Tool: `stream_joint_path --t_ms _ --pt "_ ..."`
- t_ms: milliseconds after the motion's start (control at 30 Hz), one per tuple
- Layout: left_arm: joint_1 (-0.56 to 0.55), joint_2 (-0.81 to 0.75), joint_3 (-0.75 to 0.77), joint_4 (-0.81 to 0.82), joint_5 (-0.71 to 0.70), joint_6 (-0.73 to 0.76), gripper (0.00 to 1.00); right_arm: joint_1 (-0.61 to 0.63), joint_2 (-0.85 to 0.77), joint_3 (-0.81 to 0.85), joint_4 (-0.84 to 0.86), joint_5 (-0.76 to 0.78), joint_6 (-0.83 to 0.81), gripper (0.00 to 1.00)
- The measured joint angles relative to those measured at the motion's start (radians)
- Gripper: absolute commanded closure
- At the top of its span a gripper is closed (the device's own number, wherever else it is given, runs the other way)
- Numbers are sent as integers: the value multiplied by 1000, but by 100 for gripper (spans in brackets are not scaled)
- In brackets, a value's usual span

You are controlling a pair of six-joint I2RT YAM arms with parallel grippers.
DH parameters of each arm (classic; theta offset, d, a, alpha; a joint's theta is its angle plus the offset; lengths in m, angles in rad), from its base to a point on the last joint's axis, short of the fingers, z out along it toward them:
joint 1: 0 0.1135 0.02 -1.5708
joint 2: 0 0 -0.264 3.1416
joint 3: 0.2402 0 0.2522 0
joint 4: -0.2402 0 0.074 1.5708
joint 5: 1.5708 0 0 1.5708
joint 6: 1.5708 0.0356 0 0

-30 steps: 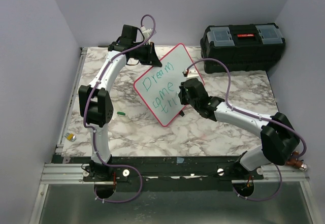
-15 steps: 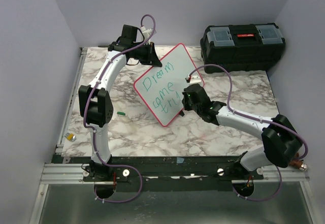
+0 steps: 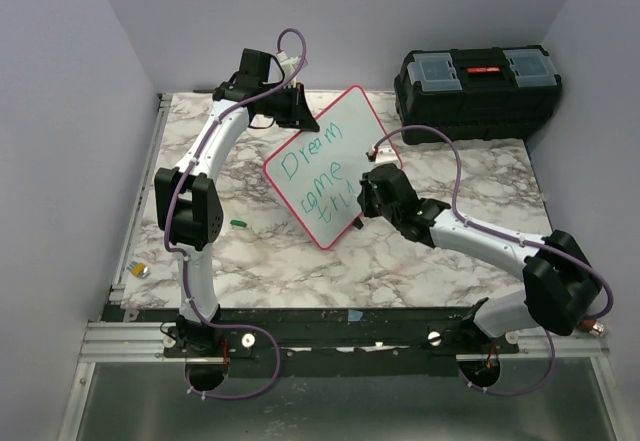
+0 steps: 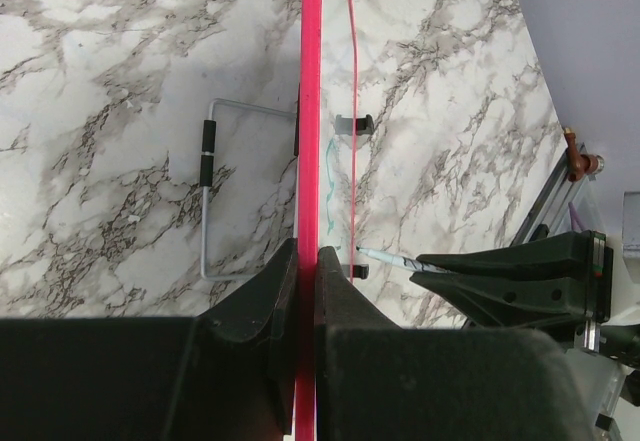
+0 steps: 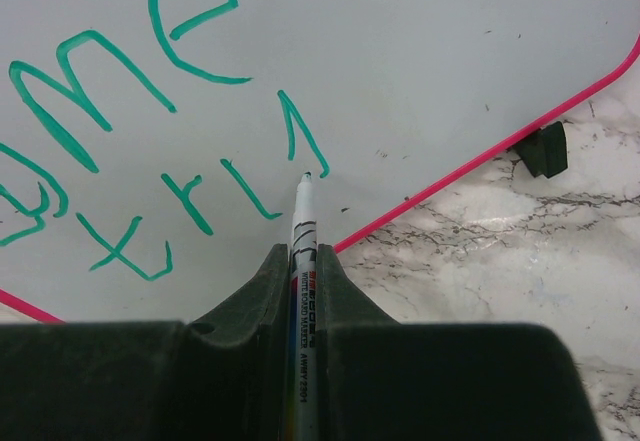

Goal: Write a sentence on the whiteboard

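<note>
The whiteboard (image 3: 352, 121), white with a pink rim, stands tilted on the marble table. My left gripper (image 3: 298, 111) is shut on its top edge; in the left wrist view the pink rim (image 4: 311, 111) runs between the closed left gripper (image 4: 306, 261). The sentence (image 3: 312, 166) in green reads "Dream come tr" plus two more strokes (image 5: 300, 136). My right gripper (image 5: 303, 256) is shut on a white marker (image 5: 302, 223). The marker's tip is just off the whiteboard (image 5: 420, 41) by the end of the last stroke, near the lower rim.
A black toolbox (image 3: 478, 89) stands at the back right. A small green cap (image 3: 238, 222) lies on the table left of the board. A small object (image 3: 143, 270) sits at the left table edge. A wire stand (image 4: 205, 201) props the board from behind.
The right gripper with the marker has shifted slightly along the board's bottom line, and new green strokes show after "tr". The left arm and the board have not moved.
</note>
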Motion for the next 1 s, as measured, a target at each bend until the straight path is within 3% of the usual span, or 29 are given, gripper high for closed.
stream_joint_path --t_ms 1000 --pt "0 0 0 1 0 0 100 -2 33 8 33 -37 33 99"
